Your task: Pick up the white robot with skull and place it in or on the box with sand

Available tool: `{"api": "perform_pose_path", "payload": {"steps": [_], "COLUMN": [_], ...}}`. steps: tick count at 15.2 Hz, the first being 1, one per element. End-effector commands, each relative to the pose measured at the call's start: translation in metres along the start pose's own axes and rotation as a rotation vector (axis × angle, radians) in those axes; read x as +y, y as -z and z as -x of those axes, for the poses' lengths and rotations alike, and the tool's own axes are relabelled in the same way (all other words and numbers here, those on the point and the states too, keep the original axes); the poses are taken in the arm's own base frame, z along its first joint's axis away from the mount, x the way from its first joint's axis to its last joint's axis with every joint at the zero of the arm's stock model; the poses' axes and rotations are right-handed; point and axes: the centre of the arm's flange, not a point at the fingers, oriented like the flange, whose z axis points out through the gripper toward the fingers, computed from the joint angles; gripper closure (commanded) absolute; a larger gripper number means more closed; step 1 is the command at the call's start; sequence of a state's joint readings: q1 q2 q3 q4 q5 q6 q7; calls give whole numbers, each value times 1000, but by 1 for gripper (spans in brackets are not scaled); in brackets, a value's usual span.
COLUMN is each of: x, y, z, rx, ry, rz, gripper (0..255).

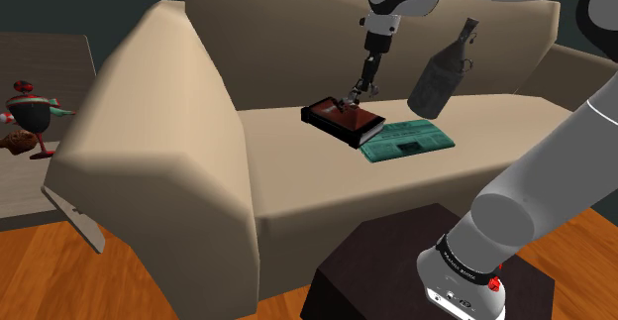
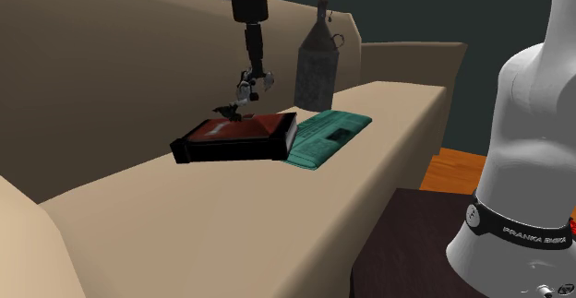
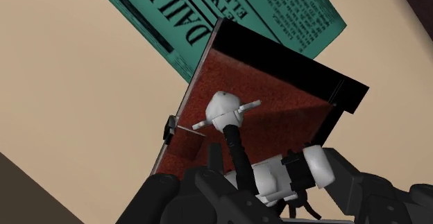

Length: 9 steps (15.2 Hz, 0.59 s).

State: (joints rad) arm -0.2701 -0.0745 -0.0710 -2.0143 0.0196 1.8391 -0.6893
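Note:
My gripper (image 3: 270, 188) is shut on the white robot (image 3: 225, 108), clasping its white body between the black fingers. The robot's round head and thin arms point down toward the red sand. The box with sand (image 3: 291, 56) is a flat dark box with a reddish surface, lying on the sofa seat. In the shoulder view the gripper (image 1: 369, 68) hangs over the box (image 1: 332, 128) with the robot (image 1: 352, 96) dangling just above the sand. The second exterior view shows the same: gripper (image 2: 254, 61), robot (image 2: 242, 91), box (image 2: 231, 149).
A teal newspaper (image 1: 408, 138) lies beside the box, partly under it. A dark bottle (image 1: 441, 70) stands behind it against the sofa back. The beige sofa (image 1: 149, 150) has a thick armrest. A red and dark toy (image 1: 30, 115) stands on a side table.

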Motion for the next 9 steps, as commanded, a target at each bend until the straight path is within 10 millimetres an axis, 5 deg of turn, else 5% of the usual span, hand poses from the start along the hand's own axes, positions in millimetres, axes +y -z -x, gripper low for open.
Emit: {"api": "perform_pose_path", "payload": {"steps": [1, 9], "x": [1, 4], "y": [-11, -46], "z": [-1, -3], "rx": [1, 1], "ry": [0, 0], "rz": [0, 0], "gripper": [255, 255]}}
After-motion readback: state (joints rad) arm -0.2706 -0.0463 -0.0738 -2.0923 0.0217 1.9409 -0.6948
